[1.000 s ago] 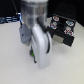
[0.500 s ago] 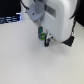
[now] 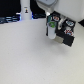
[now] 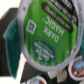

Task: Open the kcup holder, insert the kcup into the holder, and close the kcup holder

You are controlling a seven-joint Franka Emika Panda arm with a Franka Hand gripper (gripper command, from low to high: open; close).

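Green-foiled Dark Magic kcup [image 4: 47, 35] sits clenched in the fingers [image 3: 51, 30]; light, thin-walled, best held by its rim, at the kcup holder's [image 3: 66, 36] nine o'clock.

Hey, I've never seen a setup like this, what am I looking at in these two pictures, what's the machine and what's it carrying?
This is a single robot arm working over a pale table. The wider picture comes from a camera standing off the arm. It shows the arm's end effector reaching down from the top, next to a black box, the kcup holder, with red-and-white topped pods sitting in rows on its top. A tall white post with a dark mark stands at the back, toward the exterior view's left.

The other picture comes from a camera on the arm's wrist, very close in. The big green circle is the foil top of the kcup, a small coffee pod that the end effector appears to be holding. In the wider picture it is the little green spot by the end effector.
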